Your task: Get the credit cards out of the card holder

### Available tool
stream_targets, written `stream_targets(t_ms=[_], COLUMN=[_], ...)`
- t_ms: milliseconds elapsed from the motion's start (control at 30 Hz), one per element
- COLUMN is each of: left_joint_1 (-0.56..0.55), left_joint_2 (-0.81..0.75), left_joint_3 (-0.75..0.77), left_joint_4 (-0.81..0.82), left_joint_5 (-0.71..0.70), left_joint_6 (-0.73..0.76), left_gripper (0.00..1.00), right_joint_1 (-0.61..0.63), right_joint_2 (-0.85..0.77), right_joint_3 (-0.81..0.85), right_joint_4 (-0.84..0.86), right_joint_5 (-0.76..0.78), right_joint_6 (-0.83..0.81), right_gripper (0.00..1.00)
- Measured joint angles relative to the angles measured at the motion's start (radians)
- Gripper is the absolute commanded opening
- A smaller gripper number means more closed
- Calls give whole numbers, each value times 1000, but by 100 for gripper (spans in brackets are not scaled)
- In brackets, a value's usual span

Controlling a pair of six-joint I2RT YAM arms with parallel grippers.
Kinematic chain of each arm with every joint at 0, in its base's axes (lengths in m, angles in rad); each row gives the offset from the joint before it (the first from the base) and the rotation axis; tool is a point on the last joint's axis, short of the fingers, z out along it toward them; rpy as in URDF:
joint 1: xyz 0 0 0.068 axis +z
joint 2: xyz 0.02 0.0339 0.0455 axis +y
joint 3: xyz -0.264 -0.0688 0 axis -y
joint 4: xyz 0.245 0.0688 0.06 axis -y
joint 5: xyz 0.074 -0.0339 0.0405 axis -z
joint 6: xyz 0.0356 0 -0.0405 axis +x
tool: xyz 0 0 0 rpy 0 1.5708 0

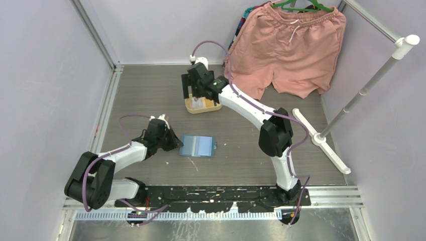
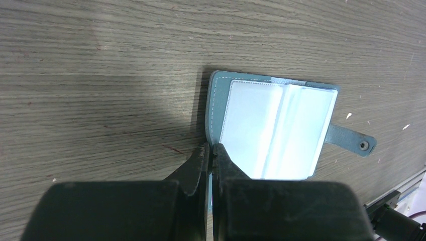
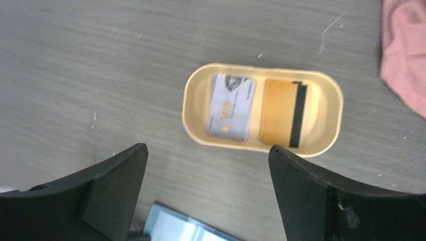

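The teal-blue card holder [image 1: 198, 146] lies open on the table, its clear inner pockets [image 2: 274, 128] facing up, with no card visible in them. My left gripper [image 2: 211, 148] is shut, its tips resting at the holder's left edge [image 1: 177, 142]; whether they pinch the cover is unclear. Two credit cards lie flat in the yellow oval tray [image 3: 188, 108]: a whitish one [image 3: 232, 107] and a gold one with a black stripe [image 3: 281, 113]. My right gripper [image 3: 208, 147] hangs open and empty above the tray [image 1: 203, 109]; it also shows in the top view [image 1: 193, 93].
Pink shorts [image 1: 286, 50] hang at the back right, and their hem [image 3: 402, 60] reaches close to the tray. A white rack foot [image 1: 326, 143] lies on the table's right side. The holder's snap strap [image 2: 354, 140] sticks out to its right.
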Motion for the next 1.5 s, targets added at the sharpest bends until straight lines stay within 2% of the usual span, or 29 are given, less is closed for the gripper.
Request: stream_targets(t_ms=[233,400,700,833,1033,1133,1233,1500], left_joint_1=[0,0,0,0,0,0,0,13], left_joint_2=[1,2,3,-5,-13,-18,-25,-43], left_joint_3=[0,0,-5,-9,-14,-19,-30,-44], left_joint_4=[2,5,12,23,27,30,31,31], left_joint_5=[0,0,0,2,1,0,-5,-8], left_joint_6=[-5,-9,-20,-26,-26,-26,-29,-33], left_gripper=[0,11,30,35,35,28,26,26], right_joint_1=[126,176,186,185,186,186,186,185], right_joint_2=[-39,-39,-39,-39,-39,-39,-39,-39], right_joint_3=[-207,-274,-293,-307,-327,-338,-345,-360], right_joint_4=[41,47,72,71,72,71,71,71], right_joint_5=[16,6,6,6,5,5,3,1], right_joint_6=[14,46,82,88,100,105,107,109], right_gripper=[95,95,95,95,95,95,95,95])
